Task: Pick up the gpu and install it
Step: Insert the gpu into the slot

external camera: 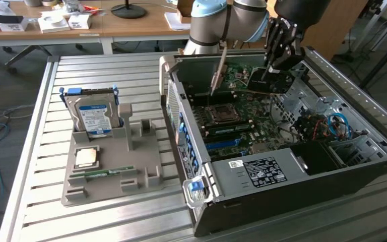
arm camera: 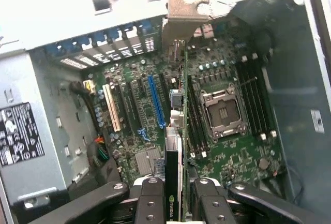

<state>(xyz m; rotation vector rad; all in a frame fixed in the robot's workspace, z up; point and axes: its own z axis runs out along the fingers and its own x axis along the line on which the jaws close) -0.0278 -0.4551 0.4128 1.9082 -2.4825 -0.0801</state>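
Observation:
The gpu [external camera: 264, 81] hangs edge-down over the motherboard [external camera: 247, 128] inside the open computer case [external camera: 301, 201]. My gripper [external camera: 275, 70] comes down from above and is shut on it. In the wrist view the gpu [arm camera: 175, 172] appears edge-on between my two black fingers [arm camera: 152, 198]. It runs away from my gripper [arm camera: 178, 206] to its metal bracket [arm camera: 181, 12] at the case's rear wall. The card sits between the blue slot [arm camera: 156, 102] and the processor socket [arm camera: 222, 113]. Whether its lower edge touches the board is hidden.
On the slatted table, at the exterior view's left, a grey fixture [external camera: 113, 166] holds an upright silver hard drive [external camera: 96, 116], a small green memory stick [external camera: 106, 174] and a tan chip [external camera: 87, 157]. The case's walls, power supply [external camera: 267, 171] and blue cables [external camera: 334, 126] are clear of the gripper.

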